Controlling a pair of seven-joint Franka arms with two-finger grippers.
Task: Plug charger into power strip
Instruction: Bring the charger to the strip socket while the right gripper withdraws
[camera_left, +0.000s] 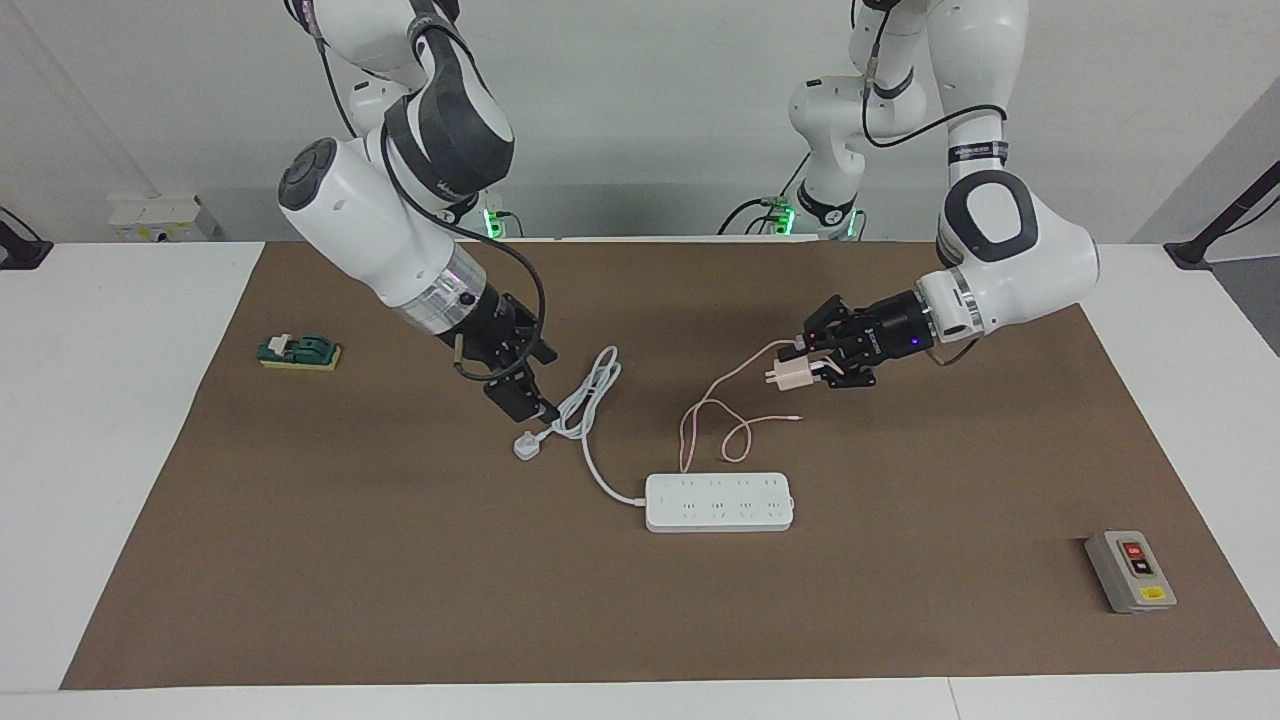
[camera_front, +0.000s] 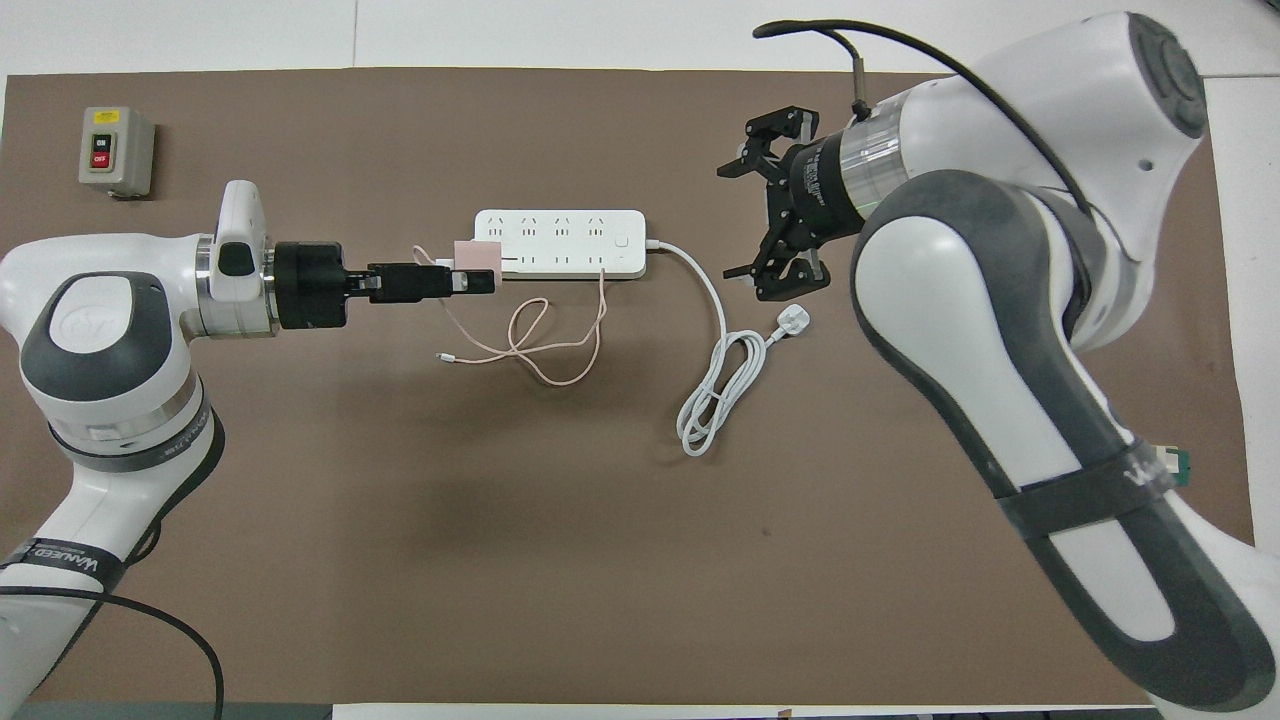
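Observation:
The white power strip (camera_left: 720, 502) lies flat on the brown mat, sockets up; it also shows in the overhead view (camera_front: 560, 243). My left gripper (camera_left: 808, 372) is shut on the pale pink charger (camera_left: 790, 375) and holds it up in the air, prongs toward the right arm's end. Seen from overhead, the charger (camera_front: 476, 255) sits over the strip's end toward the left arm. Its thin pink cable (camera_left: 715, 430) hangs down and loops on the mat. My right gripper (camera_left: 528, 403) hovers open, high above the mat.
A grey box with red and black buttons (camera_left: 1130, 570) stands toward the left arm's end, farther from the robots. A green object on a yellow pad (camera_left: 300, 352) lies toward the right arm's end. The white cord is bundled in a coil (camera_front: 715, 400).

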